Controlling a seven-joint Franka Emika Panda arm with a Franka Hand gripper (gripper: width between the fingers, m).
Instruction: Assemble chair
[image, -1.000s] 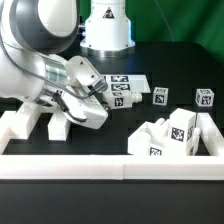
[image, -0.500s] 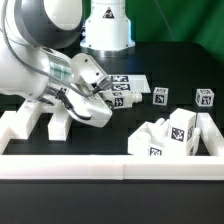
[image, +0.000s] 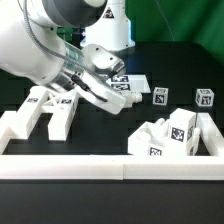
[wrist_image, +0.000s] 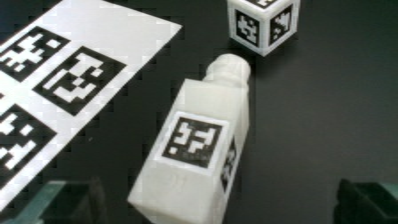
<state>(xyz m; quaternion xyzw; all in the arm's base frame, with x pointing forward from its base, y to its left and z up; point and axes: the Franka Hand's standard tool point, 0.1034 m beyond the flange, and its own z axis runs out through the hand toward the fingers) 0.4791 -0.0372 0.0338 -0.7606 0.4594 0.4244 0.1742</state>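
The chair lies in loose white tagged pieces. One bar (wrist_image: 199, 145) lies flat on the black table beside the marker board (wrist_image: 71, 70). My gripper (wrist_image: 214, 205) hangs open above it, a finger (wrist_image: 63, 200) on either side of the bar's near end, apart from it. A small cube (wrist_image: 263, 22) stands just past the bar's far end. In the exterior view the gripper (image: 118, 99) is over that bar (image: 129, 101). Two cubes (image: 160, 96) (image: 205, 98) stand further to the exterior view's right. A pile of pieces (image: 170, 135) lies at the front right.
One chunky white piece with two joined posts lies at the exterior view's left, under the arm. A long low white border wall (image: 110, 165) runs along the front. The robot base (image: 108, 30) stands at the back.
The arm has swung up and towards the exterior view's right, uncovering the left piece. The gripper now sits over the bar by the marker board. The jaws stayed open.
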